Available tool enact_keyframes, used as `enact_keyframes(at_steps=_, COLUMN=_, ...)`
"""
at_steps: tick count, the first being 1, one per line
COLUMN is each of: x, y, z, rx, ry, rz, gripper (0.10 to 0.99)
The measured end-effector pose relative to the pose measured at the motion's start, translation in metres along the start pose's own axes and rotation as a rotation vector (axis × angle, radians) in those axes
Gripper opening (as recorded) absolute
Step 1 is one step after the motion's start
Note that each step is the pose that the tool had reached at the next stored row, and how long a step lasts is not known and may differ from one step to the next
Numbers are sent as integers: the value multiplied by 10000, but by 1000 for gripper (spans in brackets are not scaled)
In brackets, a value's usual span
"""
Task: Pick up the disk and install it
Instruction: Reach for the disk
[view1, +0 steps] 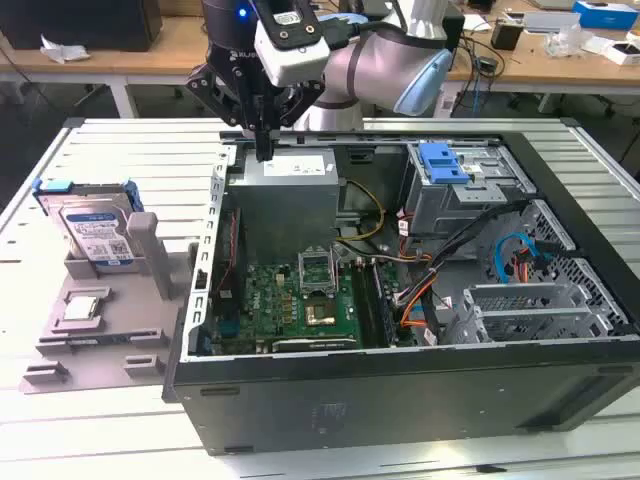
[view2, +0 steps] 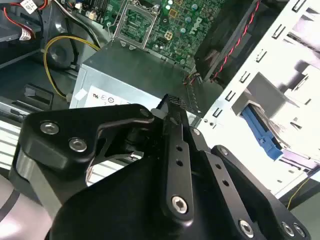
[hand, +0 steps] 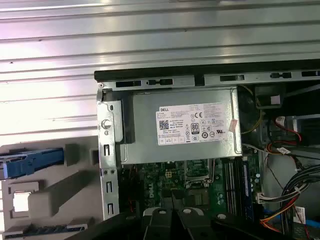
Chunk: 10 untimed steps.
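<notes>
Case (view1: 400, 405) with motherboard (view1: 285, 295); disk (view1: 96, 232) in holder (view1: 115, 318)

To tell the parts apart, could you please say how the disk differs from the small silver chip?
The disk stands on edge in the grey holder; the chip lies flat in it. The disk is larger and rectangular; the chip small and square. The disk has a printed label and blue bracket; the chip is plain silver. Both sit outside the computer case.

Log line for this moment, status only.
gripper: jaws shut, empty, over power supply | disk: standing in grey holder, outside PC case | install: not done
</notes>
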<state>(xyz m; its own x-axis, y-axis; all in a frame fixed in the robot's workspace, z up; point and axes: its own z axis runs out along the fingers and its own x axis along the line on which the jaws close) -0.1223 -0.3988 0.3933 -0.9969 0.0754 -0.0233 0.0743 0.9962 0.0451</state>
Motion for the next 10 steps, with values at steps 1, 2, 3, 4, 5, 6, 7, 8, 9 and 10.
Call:
enact_keyframes(at_steps=1, x=31, y=-3, z=-1, rx=0, ry=0, rz=0, gripper=106)
enact_keyframes(at_steps=2, x=77, y=-6, z=-2, rx=0, ry=0, rz=-1, gripper=106)
enact_keyframes(at_steps=3, x=108, y=-8, z=-3, rx=0, ry=0, rz=-1, gripper=106)
enact_keyframes(at_steps=4, x=126, y=-10, z=-4, rx=0, ry=0, rz=-1, gripper=106)
enact_keyframes(at_steps=5, x=155, y=-12, z=-4, rx=0, ry=0, rz=-2, gripper=106)
enact_keyframes(at_steps=6, x=171, y=-13, z=-4, rx=0, ry=0, rz=-1, gripper=106)
enact_keyframes(at_steps=7, x=183, y=-14, z=-5, rx=1, ry=1, rz=-1, gripper=106)
enact_keyframes(at_steps=8, x=194, y=-15, z=-5, rx=0, ry=0, rz=0, gripper=106)
enact_keyframes(at_steps=9, x=205, y=-16, z=-6, rx=0, ry=0, rz=-1, gripper=106)
enact_keyframes(at_steps=10, x=218, y=-17, z=-6, rx=0, ry=1, rz=-1, gripper=106)
